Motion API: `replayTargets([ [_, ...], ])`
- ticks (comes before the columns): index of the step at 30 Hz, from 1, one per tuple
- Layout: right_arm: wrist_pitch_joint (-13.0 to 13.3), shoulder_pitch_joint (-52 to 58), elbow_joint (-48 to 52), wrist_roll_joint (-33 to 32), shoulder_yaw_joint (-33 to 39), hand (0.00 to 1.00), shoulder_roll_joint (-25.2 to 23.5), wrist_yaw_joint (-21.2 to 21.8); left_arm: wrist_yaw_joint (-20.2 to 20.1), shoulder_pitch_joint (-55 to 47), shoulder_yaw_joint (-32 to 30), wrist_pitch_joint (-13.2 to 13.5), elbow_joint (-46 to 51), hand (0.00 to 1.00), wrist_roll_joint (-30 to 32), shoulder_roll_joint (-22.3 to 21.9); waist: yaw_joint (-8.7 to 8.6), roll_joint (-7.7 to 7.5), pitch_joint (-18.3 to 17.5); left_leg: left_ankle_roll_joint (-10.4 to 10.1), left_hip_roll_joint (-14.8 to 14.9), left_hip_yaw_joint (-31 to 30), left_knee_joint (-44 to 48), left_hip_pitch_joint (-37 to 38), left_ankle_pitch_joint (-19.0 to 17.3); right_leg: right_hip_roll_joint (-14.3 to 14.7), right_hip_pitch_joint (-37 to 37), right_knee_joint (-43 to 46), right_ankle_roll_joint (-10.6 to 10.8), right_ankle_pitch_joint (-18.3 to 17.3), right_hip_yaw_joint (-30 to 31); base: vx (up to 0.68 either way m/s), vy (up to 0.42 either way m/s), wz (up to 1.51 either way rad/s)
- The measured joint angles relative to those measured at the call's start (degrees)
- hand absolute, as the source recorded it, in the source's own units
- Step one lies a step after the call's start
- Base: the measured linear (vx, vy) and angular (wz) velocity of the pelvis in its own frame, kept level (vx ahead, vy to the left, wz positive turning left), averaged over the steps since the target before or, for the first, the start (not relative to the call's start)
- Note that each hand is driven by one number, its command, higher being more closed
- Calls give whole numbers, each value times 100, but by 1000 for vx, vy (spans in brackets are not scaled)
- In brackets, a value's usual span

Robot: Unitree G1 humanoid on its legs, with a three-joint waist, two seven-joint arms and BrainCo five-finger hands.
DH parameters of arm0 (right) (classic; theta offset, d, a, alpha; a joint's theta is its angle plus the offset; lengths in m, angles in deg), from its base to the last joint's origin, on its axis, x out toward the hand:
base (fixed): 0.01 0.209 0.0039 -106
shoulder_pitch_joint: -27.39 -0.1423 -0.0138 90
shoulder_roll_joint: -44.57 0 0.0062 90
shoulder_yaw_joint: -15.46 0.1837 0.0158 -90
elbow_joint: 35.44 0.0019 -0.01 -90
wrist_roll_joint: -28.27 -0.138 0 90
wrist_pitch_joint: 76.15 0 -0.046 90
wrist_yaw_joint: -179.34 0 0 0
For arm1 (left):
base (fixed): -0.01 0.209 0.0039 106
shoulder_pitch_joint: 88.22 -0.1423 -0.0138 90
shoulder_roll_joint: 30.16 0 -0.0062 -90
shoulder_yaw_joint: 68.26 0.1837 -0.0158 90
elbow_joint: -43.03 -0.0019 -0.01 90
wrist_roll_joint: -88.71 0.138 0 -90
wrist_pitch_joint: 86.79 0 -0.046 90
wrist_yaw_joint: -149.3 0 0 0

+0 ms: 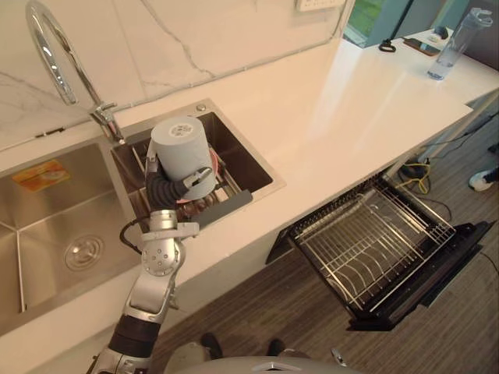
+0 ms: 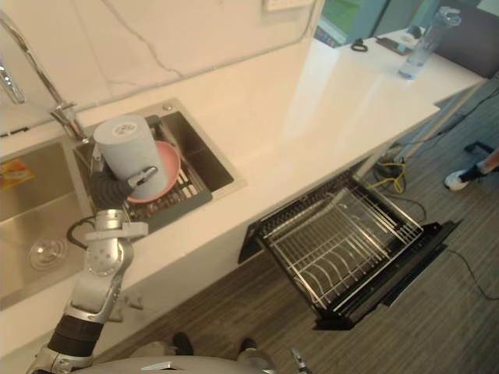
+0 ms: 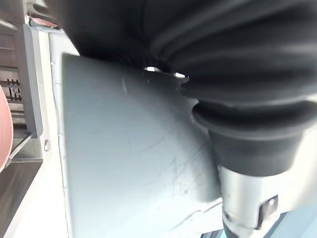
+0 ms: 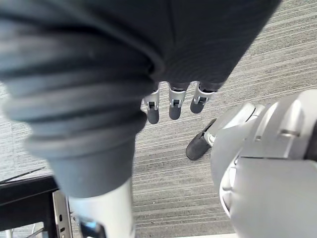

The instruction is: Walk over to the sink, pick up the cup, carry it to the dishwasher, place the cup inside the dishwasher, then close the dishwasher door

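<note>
Left hand [image 1: 173,187] is gripping the grey cup [image 1: 181,144]: the thumb is curling across the near wall and the fingers are wrapping the far side, so the grasp is reading as closed on the cup. The cup is riding over the right basin of the sink [image 1: 248,165], directly above the pink plate [image 2: 161,178] that is lying on the drying rack [image 1: 228,204]. I cannot tell whether its lower end is clearing the plate. Right hand [image 4: 171,106] is hanging low over the floor, fingers relaxed, carrying nothing.

Judgement: the pick-up is looking done or nearly so, and the carry to the dishwasher [image 1: 421,284] is coming next. Its wire basket [image 1: 374,248] is standing pulled out below the counter [image 1: 351,101] edge, well to the right of the sink.

Risks from here:
- The cup wall is looking smooth and the hand is gripping low on it, so a slip or tilt while walking is plausible.
- Moving sideways before rising risks catching the plate or drying rack and dragging them.
- The faucet [image 1: 54,58] is arching near the back of the basin, so a wide swing risks clipping it.
- The cup is having to drop past the counter edge, so a late descent risks a knock.
- The basket is projecting into the walking path, so a leg strike is possible.
- A person's shoe [image 1: 483,179] is showing beyond the dishwasher.
</note>
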Motion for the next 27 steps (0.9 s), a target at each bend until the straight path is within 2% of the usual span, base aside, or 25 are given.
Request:
replayTargets([
  [2, 48, 0, -1, -34, -2, 0, 15, -2, -31, 0, 2, -11, 0, 100, 0, 1, 13, 5, 7, -12, 20, -6, 16, 2, 8, 36, 53, -152, -18, 55, -9, -93, -30, -2],
  [5, 263, 1, 0, 18, 53, 0, 42, -6, -102, 0, 16, -25, 1, 100, -6, 5, -13, 42, 29, -23, 12, -21, -61, 4, 66, 52, 64, -217, -16, 95, -17, -79, -15, 0],
  [8, 447, 3, -1, -75, 162, 0, 31, -26, -100, 5, 30, -1, -2, 100, -179, 4, -138, 46, 35, -5, -91, -106, -268, 39, 224, 34, 80, -286, -40, 163, -108, -35, 1, 15],
  [11, 851, 2, 12, -505, 346, 0, 20, -199, -76, 129, 56, 177, -43, 100, -346, 7, -240, 72, 102, -1, -156, -110, -454, 141, 348, 27, 159, -371, -44, 232, -118, -10, 2, 8],
  [15, 1219, 5, 38, -782, 546, 0, 23, -266, 48, 381, 60, 385, -124, 100, -532, 5, -309, 91, 142, -21, -156, 60, -553, 333, 351, 31, 223, -384, -47, 242, 56, 1, 4, -21],
  [19, 1517, 33, 287, -1024, 625, 0, 7, -265, 307, 716, 56, 593, -237, 100, -657, 6, -527, 134, 183, -86, -141, 356, -637, 509, 310, 38, 208, -389, -59, 258, 345, 18, 11, -42],
  [25, 2108, 365, 2127, -1466, 461, 0, -115, -93, 1042, 1409, -299, 601, -826, 100, -669, 14, -789, 167, 227, -173, -48, 870, -642, 650, 202, 104, 19, -400, -102, 275, 886, 39, 0, -50],
  [27, 2201, 365, 2783, -1705, 474, 0, -115, 68, 1142, 1490, -438, 601, -898, 100, -739, 11, -883, 148, 240, -172, -26, 850, -636, 690, 200, 139, -1, -400, -96, 332, 994, 89, -47, -41],
])
